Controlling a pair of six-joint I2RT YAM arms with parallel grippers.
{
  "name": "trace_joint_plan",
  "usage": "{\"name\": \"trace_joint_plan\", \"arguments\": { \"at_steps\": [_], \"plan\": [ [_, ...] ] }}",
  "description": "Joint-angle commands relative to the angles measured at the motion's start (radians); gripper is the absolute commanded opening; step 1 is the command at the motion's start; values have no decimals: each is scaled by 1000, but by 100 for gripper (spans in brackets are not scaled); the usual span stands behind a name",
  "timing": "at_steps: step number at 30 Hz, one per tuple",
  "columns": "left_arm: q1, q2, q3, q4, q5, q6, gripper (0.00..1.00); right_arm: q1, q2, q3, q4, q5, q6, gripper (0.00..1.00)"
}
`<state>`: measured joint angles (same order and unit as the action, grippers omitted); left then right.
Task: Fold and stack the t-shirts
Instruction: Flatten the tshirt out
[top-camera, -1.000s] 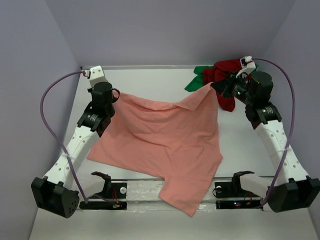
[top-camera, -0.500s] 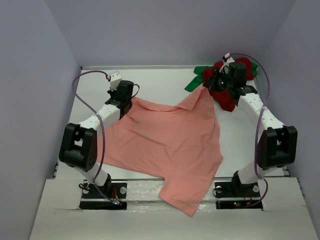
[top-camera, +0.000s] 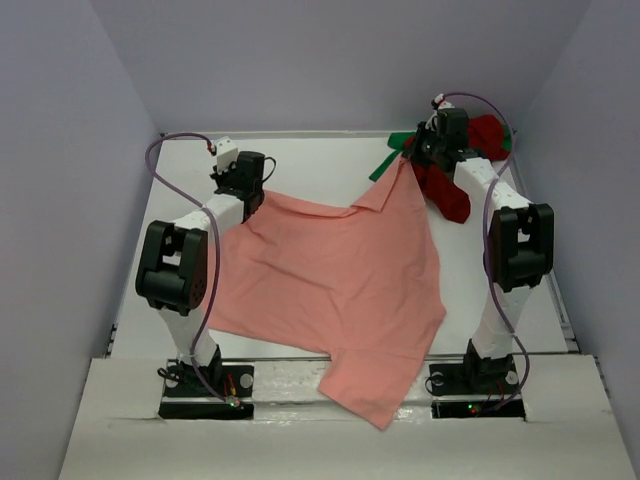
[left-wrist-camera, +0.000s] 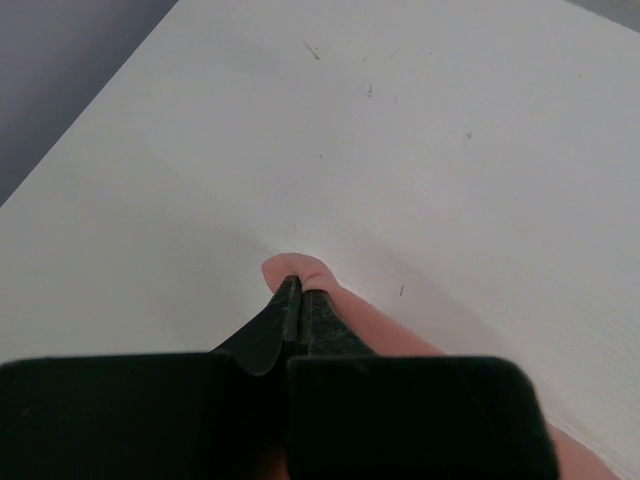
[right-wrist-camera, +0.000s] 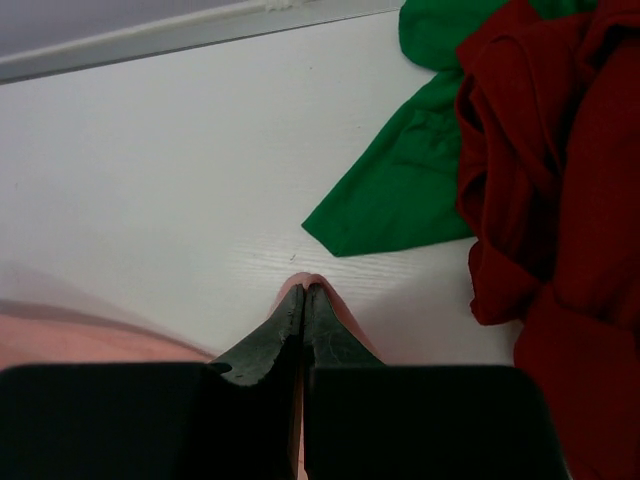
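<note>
You're pinching the pink shirt (top-camera: 330, 280) at its far-left corner with the left claw (top-camera: 258, 192), fingers pressed together on a small fold of cloth. In the left wrist view a pink tip is poking out just past the black fingertips, over the bare white table (top-camera: 310, 165). The pink shirt is lying spread and wrinkled across the middle of the table, its near part hanging over the near edge between the two arm bases. You're gripping its far-right corner with the right claw (top-camera: 412, 160), also pressed together on pink cloth. Just right of that claw the red shirt (top-camera: 452, 195) is sitting crumpled in the far-right corner. The green shirt (right-wrist-camera: 400, 190) is lying partly under the red one, one flap sticking out left, near the right fingertips but apart from them.
</note>
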<state>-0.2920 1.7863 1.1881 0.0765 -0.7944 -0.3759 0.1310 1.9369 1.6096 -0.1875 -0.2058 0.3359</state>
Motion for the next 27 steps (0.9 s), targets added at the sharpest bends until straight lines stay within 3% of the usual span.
{"name": "trace_joint_plan", "arguments": {
  "at_steps": [1, 12, 27],
  "plan": [
    [54, 27, 50, 80, -40, 3, 0, -5, 57, 101, 34, 65, -8, 0],
    [148, 107, 131, 88, 55, 45, 0, -14, 204, 226, -30, 181, -12, 0],
    [157, 225, 286, 49, 63, 129, 0, -14, 369, 444, -61, 149, -21, 0]
  ]
}}
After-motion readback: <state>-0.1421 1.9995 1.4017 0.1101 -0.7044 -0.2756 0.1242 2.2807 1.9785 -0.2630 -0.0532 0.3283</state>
